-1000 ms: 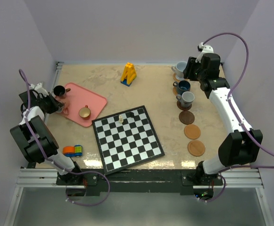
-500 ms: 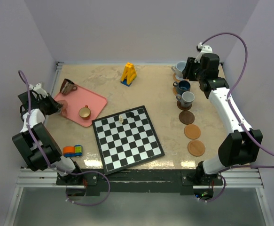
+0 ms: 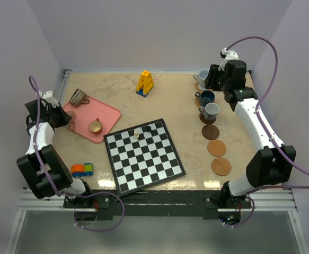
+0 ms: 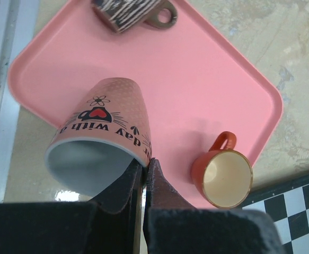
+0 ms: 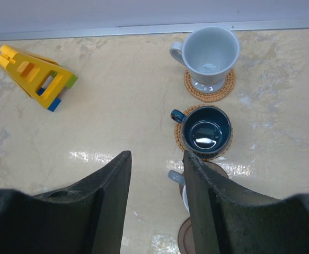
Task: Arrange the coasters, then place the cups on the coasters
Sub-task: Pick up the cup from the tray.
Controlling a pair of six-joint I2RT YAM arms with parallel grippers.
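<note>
My left gripper [image 4: 145,165] is shut on the rim of the pink cup [image 4: 102,138], which is tilted over the left end of the pink tray [image 4: 196,84]. A dark striped cup [image 4: 130,11] lies on its side at the tray's far edge. An orange-red cup [image 4: 224,177] stands upright on the tray. My right gripper [image 5: 155,182] hangs open over the table beside three cups on coasters: pale [image 5: 207,53], teal [image 5: 204,129] and grey [image 3: 211,110]. Three bare coasters [image 3: 217,147] lie in a line nearer the front. In the top view my left gripper [image 3: 63,118] is at the tray's left end.
A chessboard [image 3: 143,156] with two small pieces [image 3: 137,132] lies at the centre front. A yellow toy [image 3: 145,83] stands at the back middle. Orange and blue blocks [image 3: 82,169] sit front left. Walls close in the left, back and right sides.
The dark striped cup has gone from upright to lying on its side, shifted toward the tray's far edge. My left arm has moved only slightly. The right arm has not moved.
</note>
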